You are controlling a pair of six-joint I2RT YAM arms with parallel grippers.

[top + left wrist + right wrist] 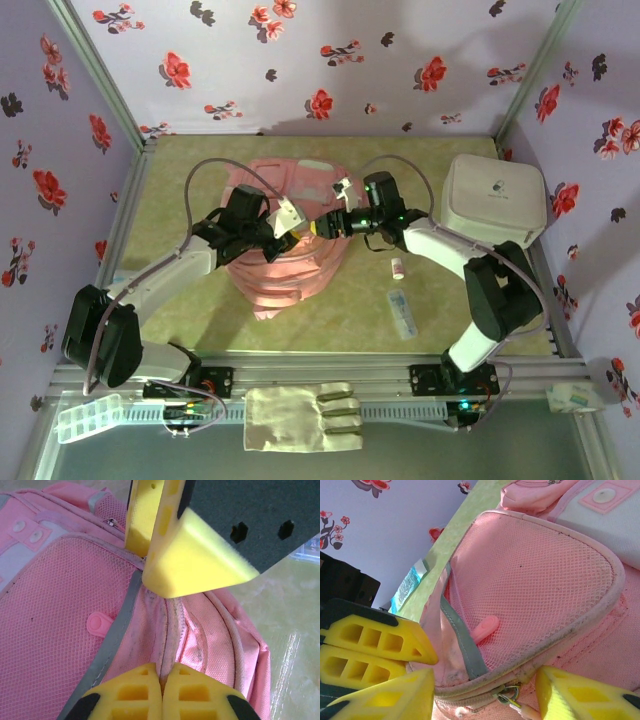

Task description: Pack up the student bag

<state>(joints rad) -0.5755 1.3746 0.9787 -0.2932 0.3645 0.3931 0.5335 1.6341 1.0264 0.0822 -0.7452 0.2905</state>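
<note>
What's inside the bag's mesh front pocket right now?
Through the mesh pocket of the student bag only pink fabric shows, no packed item visible. A pink tab lies against the mesh. Anything deeper is covered by the fabric.

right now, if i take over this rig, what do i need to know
Left gripper: shut, pinching a fold of the student bag beside its zip.
Right gripper: open, jaws either side of the zip pull at the edge of the mesh pocket, not gripping yet.
Things: bag in the middle of the table; white box far right; small bottle and flat packet loose to the right of the bag.
Done: bag pinned.
Left: take the pull, open the zip, load the loose items. Nothing looks packed.
</note>
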